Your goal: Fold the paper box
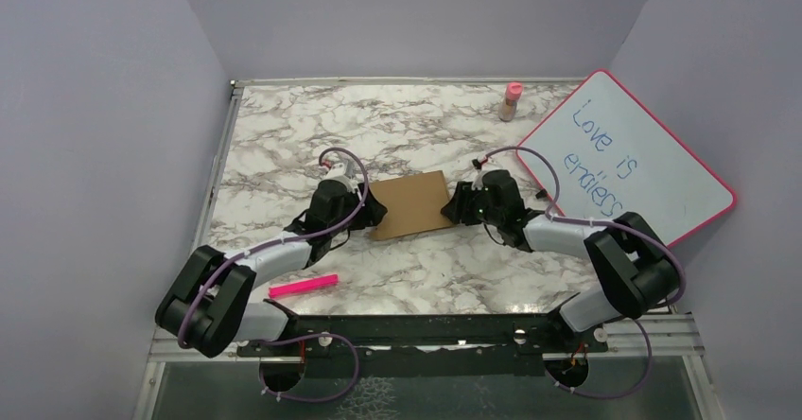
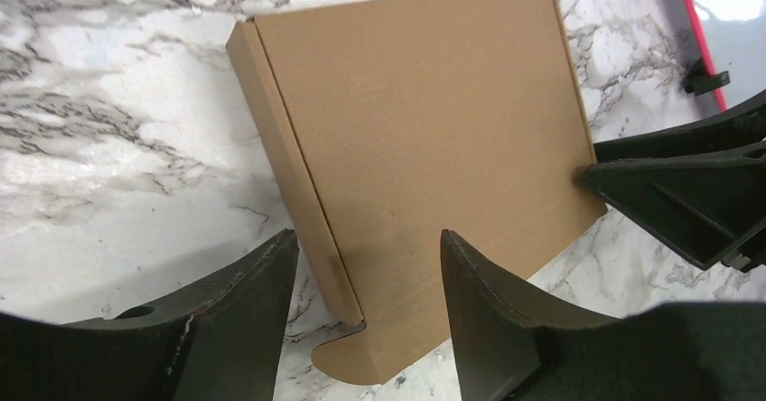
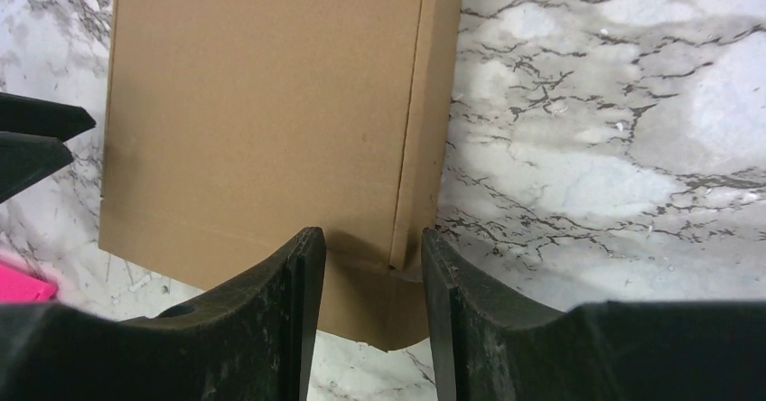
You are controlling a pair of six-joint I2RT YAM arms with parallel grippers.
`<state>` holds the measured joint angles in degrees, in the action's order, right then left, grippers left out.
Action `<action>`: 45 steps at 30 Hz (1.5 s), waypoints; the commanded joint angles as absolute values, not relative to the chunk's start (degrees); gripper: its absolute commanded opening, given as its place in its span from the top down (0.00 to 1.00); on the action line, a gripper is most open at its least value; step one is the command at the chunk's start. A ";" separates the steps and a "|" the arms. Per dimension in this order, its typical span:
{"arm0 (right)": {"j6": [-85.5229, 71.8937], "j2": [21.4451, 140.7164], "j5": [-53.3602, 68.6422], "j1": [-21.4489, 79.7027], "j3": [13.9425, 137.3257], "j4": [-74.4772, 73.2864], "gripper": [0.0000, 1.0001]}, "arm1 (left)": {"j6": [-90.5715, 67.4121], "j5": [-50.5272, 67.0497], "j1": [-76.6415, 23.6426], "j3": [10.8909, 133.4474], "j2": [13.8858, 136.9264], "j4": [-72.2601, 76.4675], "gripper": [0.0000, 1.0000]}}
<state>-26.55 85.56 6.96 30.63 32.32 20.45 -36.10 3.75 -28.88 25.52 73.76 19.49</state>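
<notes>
Marble table (image 1: 284, 127), centre frame: brown box (image 1: 409, 204) lying flat. Left gripper (image 2: 366, 238) spread wide, straddling box's left edge; right gripper (image 3: 366, 234) parted narrowly around right edge.

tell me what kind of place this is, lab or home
Most likely a robot test booth, not a home: plain lilac walls box in a marble-patterned table, the left arm and right arm are mounted on a rail at its near edge, and a whiteboard sits by the right wall.
</notes>
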 commanded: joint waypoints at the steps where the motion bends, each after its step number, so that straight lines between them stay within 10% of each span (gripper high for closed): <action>1: -27.00 87.91 9.71 30.50 30.47 23.63 0.53 | -37.24 7.05 -28.82 23.71 77.94 22.48 0.42; 24: -25.14 85.69 4.31 30.67 28.78 19.94 0.63 | -38.85 3.69 -29.67 20.33 79.56 22.69 0.58; 36: -23.38 79.11 5.40 30.69 30.24 18.04 0.47 | -38.39 3.10 -27.60 24.71 74.43 21.46 0.33; 45: -22.65 84.02 6.83 30.75 32.77 18.03 0.47 | -36.65 7.98 -27.64 29.70 82.52 21.56 0.32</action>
